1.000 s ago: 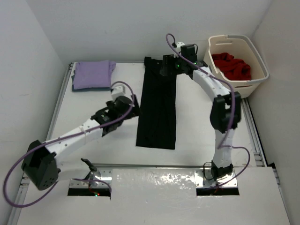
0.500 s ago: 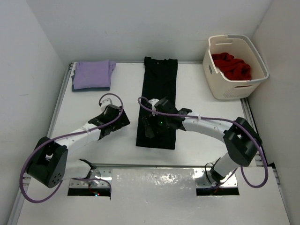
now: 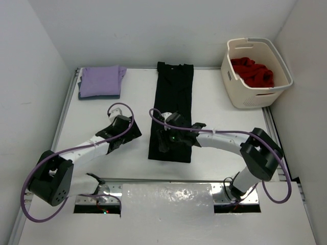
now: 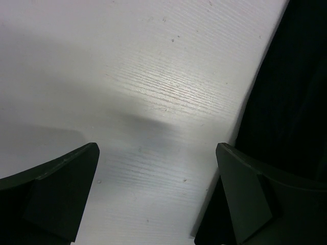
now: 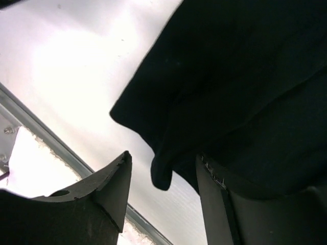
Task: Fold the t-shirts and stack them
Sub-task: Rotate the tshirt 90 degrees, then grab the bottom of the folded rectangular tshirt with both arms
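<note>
The white counter [image 3: 225, 132] carried a black t-shirt [image 3: 174, 97] laid out as a long strip down its middle. A cream basket [image 3: 255, 97] at the far right held a red t-shirt [image 3: 253, 71]. A folded lavender t-shirt [image 3: 99, 80] lay far left on a teal-blue t-shirt [image 3: 97, 96]. The right fingers [image 5: 115, 178] stood apart around the black shirt's near hem. The left fingers [image 4: 76, 163] were spread wide over bare counter, just beside the black shirt's left edge.

Right gripper [image 5: 163, 164]: jaws apart. A drooping fold of the black shirt's [image 5: 240, 87] edge hangs between them, with a gap on the left finger's [image 5: 97, 199] side. White table [image 5: 66, 66] beyond the tips; metal rail [image 5: 41, 125] left of them.
</note>
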`<state>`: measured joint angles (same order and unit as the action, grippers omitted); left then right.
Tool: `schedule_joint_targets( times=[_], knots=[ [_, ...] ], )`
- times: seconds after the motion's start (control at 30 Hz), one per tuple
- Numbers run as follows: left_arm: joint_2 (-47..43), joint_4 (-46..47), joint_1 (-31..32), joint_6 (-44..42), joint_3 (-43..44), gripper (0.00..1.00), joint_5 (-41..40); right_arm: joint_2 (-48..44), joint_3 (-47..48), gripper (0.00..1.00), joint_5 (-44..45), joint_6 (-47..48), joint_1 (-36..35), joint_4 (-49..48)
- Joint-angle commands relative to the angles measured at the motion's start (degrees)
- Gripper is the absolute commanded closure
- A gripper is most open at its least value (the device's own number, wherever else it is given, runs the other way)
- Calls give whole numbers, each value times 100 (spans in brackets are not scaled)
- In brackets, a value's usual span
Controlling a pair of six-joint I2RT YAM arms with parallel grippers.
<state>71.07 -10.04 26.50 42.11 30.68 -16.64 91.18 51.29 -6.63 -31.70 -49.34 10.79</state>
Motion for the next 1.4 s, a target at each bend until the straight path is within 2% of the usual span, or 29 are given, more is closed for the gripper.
schedule_joint_targets(
  times=[0.0, 0.17, 0.27, 0.3, 0.33, 0.37, 0.47, 0.53, 0.67, 0.87, 1.03, 1.23, 1.27, 1.3, 1.33, 1.37],
  knots=[
    [-190, 231, -40, -1, -9, 0, -49, 128, 118, 48, -5, -257, -32, -51],
    [-295, 178, -49, 8, -53, 0, -76, 269, 223, 57, -4, -310, -67, 142],
    [-418, 161, -40, 8, -53, 0, -128, 400, 329, 68, -136, -249, -128, 134],
    [-444, 143, -40, -1, -53, 0, -137, 427, 364, 83, -354, -249, -120, 73],
    [-471, 126, -49, -1, -53, 0, -163, 453, 364, 94, -495, -249, -120, -171],
    [-506, 125, -40, -1, -53, 0, -164, 488, 382, 100, -627, -249, -128, -269],
    [-647, 108, -40, -27, -44, 0, -146, 682, 776, 100, -1023, -222, -120, -419],
    [-752, 73, -40, -45, -70, 0, -172, 700, 909, 100, -1347, -397, -120, -865],
    [-902, 81, -40, -36, -114, 0, -164, 437, 787, 100, -1236, -696, -120, -1192],
    [-902, 134, -40, -36, -141, 0, -59, -117, -414, 100, -962, -1100, -58, -1474],
    [-832, 257, -40, -62, -159, 0, 47, -591, -1410, 100, -990, -1452, 223, -2071],
    [-770, 319, -40, -89, -158, 0, 170, -864, -1736, 99, -620, -1426, 302, -1546],
    [-770, 336, -40, -97, -167, 0, 188, -873, -1771, 97, -594, -1444, 311, -1484],
    [-761, 345, -40, -97, -159, 0, 214, -873, -1771, 85, -533, -1435, 346, -1300],
    [-761, 336, -40, -106, -150, 0, 223, -882, -1745, 80, -480, -1409, 338, -1211],
    [-752, 336, -31, -115, -150, 0, 240, -900, -1710, 79, -453, -1374, 338, -1141]
  ],
)
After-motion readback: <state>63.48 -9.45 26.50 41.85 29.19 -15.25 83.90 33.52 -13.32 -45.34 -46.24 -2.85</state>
